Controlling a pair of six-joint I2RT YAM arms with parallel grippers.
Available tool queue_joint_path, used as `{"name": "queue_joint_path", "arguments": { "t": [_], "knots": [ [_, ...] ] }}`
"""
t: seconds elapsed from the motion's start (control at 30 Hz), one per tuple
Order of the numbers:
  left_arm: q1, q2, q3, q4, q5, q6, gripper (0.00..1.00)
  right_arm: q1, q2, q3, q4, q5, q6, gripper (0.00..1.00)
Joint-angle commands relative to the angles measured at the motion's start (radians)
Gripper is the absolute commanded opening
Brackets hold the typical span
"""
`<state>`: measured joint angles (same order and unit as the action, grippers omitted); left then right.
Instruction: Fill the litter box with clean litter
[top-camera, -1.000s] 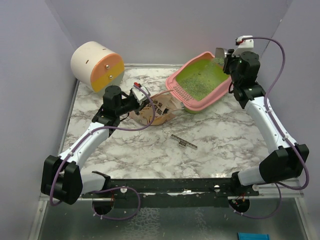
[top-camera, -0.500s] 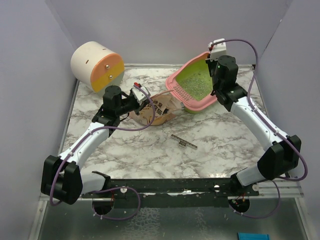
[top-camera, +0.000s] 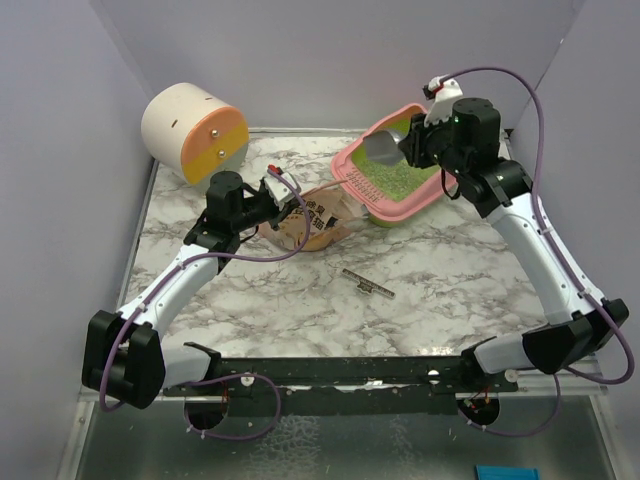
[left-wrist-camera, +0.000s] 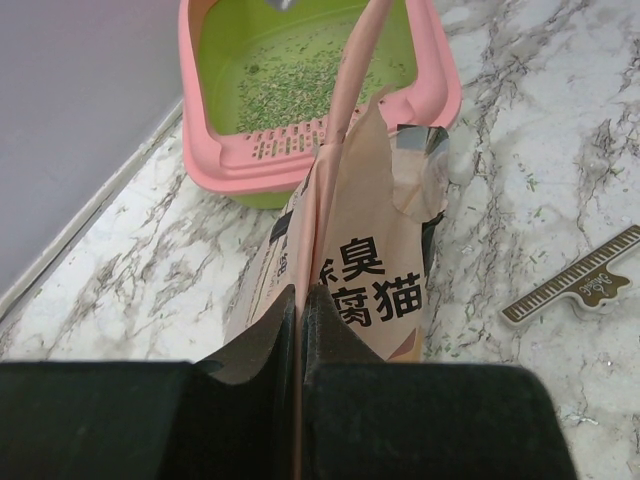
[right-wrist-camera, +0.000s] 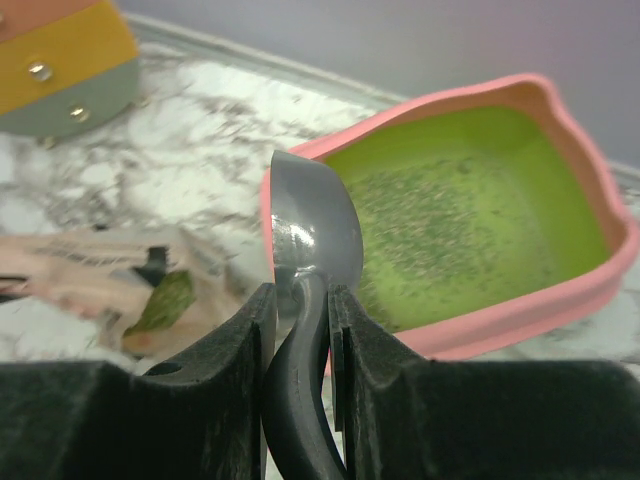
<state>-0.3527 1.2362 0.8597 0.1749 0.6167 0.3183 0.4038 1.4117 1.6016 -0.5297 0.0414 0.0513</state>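
Scoop (right-wrist-camera: 312, 240) up over litter box (right-wrist-camera: 530, 318), handle clamped btwn right gripper (right-wrist-camera: 300, 300) fingers, bowl pointing fwd. Litter (right-wrist-camera: 450, 235) lies thin on the green floor, just ahead & right of that gripper. Left gripper (left-wrist-camera: 300, 315) pressed tight on edge of peach bag (left-wrist-camera: 370, 270), bag rising from its jaws. Box sits straight ahead of it, beyond the bag. Flat strip (left-wrist-camera: 575, 285) lies on table (left-wrist-camera: 520, 180), off to its right.

Pink plastic litter box (top-camera: 352, 172), lime-green inside, slotted rim at its near-left end. It sits at the far right of the marble worktop (top-camera: 450, 270). Litter (top-camera: 396, 178): a thin greyish-green granule scatter on the box floor, green showing through. A few stray grains lie on the worktop nearby.
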Motion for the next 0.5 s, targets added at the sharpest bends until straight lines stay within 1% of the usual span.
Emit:
{"name": "queue_joint_path", "arguments": {
  "t": [0.0, 0.17, 0.33, 0.47],
  "knots": [
    [0.0, 0.007, 0.02, 0.008, 0.039, -0.028, 0.0, -0.001, -0.072, -0.058, -0.118, -0.261, 0.101, 0.01],
    [0.001, -0.005, 0.017, 0.005, 0.026, -0.021, 0.0, -0.001, -0.1, -0.141, -0.12, -0.347, 0.114, 0.01],
    [0.001, -0.013, 0.016, -0.002, 0.01, -0.01, 0.0, 0.004, -0.117, -0.162, -0.133, -0.353, 0.108, 0.01],
    [0.0, -0.019, 0.017, 0.002, 0.016, -0.015, 0.0, 0.01, -0.111, -0.186, -0.109, -0.385, 0.111, 0.01]
  ]
}}
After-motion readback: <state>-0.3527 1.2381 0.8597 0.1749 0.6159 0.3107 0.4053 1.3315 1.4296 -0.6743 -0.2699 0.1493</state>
